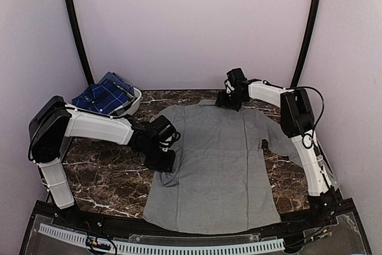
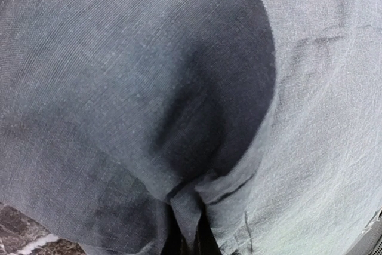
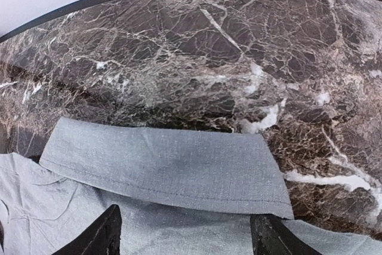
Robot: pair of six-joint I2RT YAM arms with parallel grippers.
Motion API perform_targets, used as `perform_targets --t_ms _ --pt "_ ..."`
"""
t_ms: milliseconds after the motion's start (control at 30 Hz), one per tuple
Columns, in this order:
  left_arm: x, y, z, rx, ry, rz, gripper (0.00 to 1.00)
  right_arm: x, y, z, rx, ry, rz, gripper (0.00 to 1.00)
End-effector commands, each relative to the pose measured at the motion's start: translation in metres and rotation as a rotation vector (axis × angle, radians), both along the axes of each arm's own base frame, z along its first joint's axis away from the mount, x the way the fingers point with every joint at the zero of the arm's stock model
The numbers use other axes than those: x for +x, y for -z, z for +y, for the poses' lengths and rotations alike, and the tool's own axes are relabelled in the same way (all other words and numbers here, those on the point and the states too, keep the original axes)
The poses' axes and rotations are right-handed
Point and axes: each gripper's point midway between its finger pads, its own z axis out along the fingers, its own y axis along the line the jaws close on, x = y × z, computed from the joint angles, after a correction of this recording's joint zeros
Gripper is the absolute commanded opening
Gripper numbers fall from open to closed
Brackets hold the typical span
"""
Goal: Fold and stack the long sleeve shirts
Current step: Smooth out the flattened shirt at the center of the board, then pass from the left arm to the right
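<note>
Lying flat on the dark marble table [image 1: 101,171], long axis near-to-far, the plain grey cloth collared shirt [image 1: 221,165] is pinched at its left-side sleeve fold by the pressed-together left fingers [image 1: 162,160]. The right fingers [image 3: 101,234] are held spread just in front of the far collar [image 3: 167,168].
</note>
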Motion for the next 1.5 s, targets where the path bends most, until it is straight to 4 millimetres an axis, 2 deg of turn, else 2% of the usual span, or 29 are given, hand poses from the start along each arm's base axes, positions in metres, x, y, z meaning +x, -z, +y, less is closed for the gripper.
perform_targets --t_ms 0,133,167,200,233,367,500,567,667,700,733,767,900,1033,1167,1333,1467 --pt "0.009 -0.023 0.015 0.057 -0.009 -0.040 0.00 0.009 -0.031 0.008 0.068 -0.035 -0.054 0.75" --pt "0.033 -0.059 0.022 0.055 -0.047 -0.118 0.00 0.004 -0.054 0.008 0.077 -0.054 -0.081 0.79" --pt "0.042 -0.075 0.021 0.041 -0.055 -0.159 0.00 0.001 -0.067 0.009 0.086 -0.059 -0.098 0.79" --pt "0.048 -0.082 0.024 0.044 -0.059 -0.176 0.00 -0.002 -0.074 0.008 0.092 -0.063 -0.107 0.79" --pt "0.055 -0.097 0.021 0.023 -0.059 -0.210 0.00 -0.005 -0.081 0.009 0.099 -0.068 -0.116 0.79" --pt "0.069 -0.132 0.013 -0.007 -0.019 -0.281 0.00 -0.027 -0.103 0.011 0.100 -0.086 -0.136 0.79" --pt "0.072 -0.152 -0.003 -0.072 0.029 -0.303 0.00 -0.064 -0.120 0.022 0.126 -0.132 -0.148 0.78" --pt "0.073 -0.160 -0.014 -0.125 0.055 -0.307 0.00 -0.089 -0.120 0.025 0.137 -0.157 -0.142 0.78" --pt "0.075 -0.170 -0.039 -0.226 0.104 -0.310 0.00 -0.119 -0.132 0.025 0.154 -0.175 -0.167 0.77" --pt "0.072 -0.178 -0.049 -0.264 0.133 -0.311 0.00 -0.128 -0.133 0.022 0.157 -0.173 -0.165 0.77" --pt "0.072 -0.175 -0.057 -0.272 0.148 -0.302 0.00 -0.138 -0.133 0.019 0.163 -0.173 -0.159 0.77" --pt "0.071 -0.181 -0.066 -0.294 0.171 -0.306 0.00 -0.147 -0.135 0.017 0.176 -0.178 -0.158 0.77" --pt "0.067 -0.170 -0.088 -0.331 0.214 -0.266 0.00 -0.190 -0.127 0.018 0.190 -0.213 -0.138 0.76" --pt "0.066 -0.144 -0.103 -0.364 0.215 -0.198 0.00 -0.229 -0.115 0.017 0.196 -0.234 -0.114 0.75" --pt "0.067 -0.121 -0.123 -0.402 0.210 -0.149 0.00 -0.258 -0.100 0.015 0.204 -0.237 -0.079 0.75" --pt "0.069 -0.088 -0.132 -0.396 0.180 -0.077 0.00 -0.292 -0.092 0.030 0.236 -0.265 -0.059 0.75" --pt "0.067 -0.076 -0.137 -0.409 0.164 -0.033 0.00 -0.313 -0.092 0.046 0.238 -0.289 -0.067 0.80"
